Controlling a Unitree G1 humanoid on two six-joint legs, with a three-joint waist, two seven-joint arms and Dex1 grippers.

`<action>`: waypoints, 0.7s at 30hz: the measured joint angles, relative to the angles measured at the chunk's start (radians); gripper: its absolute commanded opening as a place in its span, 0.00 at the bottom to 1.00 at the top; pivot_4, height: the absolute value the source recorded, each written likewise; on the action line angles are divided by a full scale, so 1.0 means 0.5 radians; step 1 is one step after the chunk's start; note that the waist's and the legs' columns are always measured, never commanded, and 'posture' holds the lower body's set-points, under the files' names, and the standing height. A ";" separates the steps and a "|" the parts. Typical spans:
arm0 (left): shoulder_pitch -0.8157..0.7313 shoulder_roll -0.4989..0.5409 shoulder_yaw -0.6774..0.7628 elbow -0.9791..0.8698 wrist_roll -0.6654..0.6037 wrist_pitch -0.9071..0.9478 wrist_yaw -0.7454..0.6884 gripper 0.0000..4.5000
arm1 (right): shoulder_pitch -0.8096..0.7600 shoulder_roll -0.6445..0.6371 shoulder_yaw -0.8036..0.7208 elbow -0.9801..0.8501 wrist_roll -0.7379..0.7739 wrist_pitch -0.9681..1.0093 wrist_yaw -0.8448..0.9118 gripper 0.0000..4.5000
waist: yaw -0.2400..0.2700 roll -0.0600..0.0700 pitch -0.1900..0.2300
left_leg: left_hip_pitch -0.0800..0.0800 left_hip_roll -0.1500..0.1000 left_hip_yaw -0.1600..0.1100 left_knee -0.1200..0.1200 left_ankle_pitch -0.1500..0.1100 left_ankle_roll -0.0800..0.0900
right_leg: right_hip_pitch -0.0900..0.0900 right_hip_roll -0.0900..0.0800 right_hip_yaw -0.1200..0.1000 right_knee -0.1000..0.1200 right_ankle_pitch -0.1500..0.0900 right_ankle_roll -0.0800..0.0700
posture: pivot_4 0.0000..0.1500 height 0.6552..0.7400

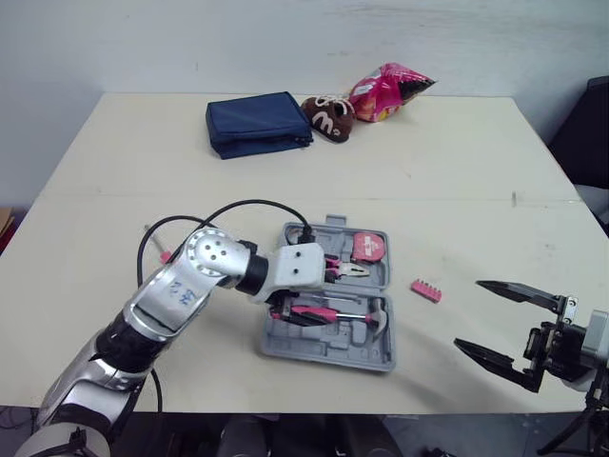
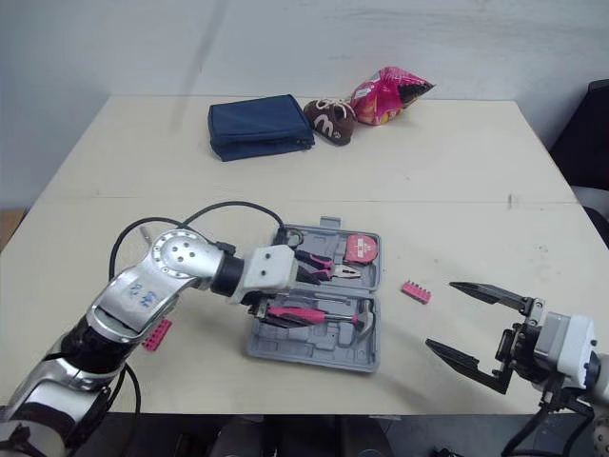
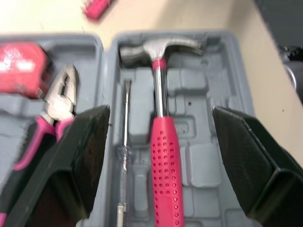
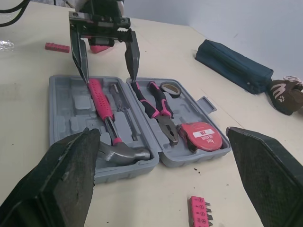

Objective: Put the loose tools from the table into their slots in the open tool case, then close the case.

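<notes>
Left wrist view: left gripper (image 3: 159, 118) spread wide over the hammer (image 3: 165, 156) seated in the case (image 1: 328, 357). Bit strip (image 1: 425, 290) lies loose on the table (image 1: 457, 190) beside the case. It is likely light, stiff plastic, so pinch across its long edges. Right gripper (image 1: 468, 314) is wide open, near it.

**Pale table, seven things on it**

The cream table (image 1: 457, 171) carries a grey tool case (image 1: 328, 354) lying open near its near edge, about the middle. A pink bit holder (image 1: 425, 290) lies just right of the case, and a second pink strip (image 2: 156, 335) lies well to the case's left. Along the far edge, from left to right, sit a navy pouch (image 1: 258, 124), a brown soft item (image 1: 328, 116) and a pink snack bag (image 1: 388, 92), close together
</notes>
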 measured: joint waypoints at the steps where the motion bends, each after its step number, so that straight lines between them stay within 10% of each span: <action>1: 0.042 -0.028 0.023 0.015 -0.013 -0.070 -0.001 0.49 | 0.000 0.001 0.000 0.000 0.000 0.000 0.000 1.00 | 0.000 0.000 0.000 | -0.001 0.000 0.000 0.001 0.000 0.000 | 0.000 0.000 0.000 0.000 0.000 0.000 | 1.00 1.00; 6: 0.139 -0.169 0.024 0.189 0.002 -0.255 0.051 0.01 | -0.012 0.002 0.000 0.001 0.000 -0.001 0.000 1.00 | 0.004 0.000 0.000 | -0.001 -0.002 -0.002 0.003 0.000 0.000 | 0.002 -0.001 -0.001 0.000 0.000 0.000 | 1.00 1.00; 21: 0.217 -0.299 -0.131 0.448 0.249 -0.382 0.165 0.01 | -0.024 0.012 0.002 -0.006 -0.020 0.018 -0.069 1.00 | 0.000 0.000 0.000 | 0.000 -0.001 -0.002 0.002 0.000 0.001 | 0.002 0.000 -0.001 0.001 0.000 0.000 | 1.00 1.00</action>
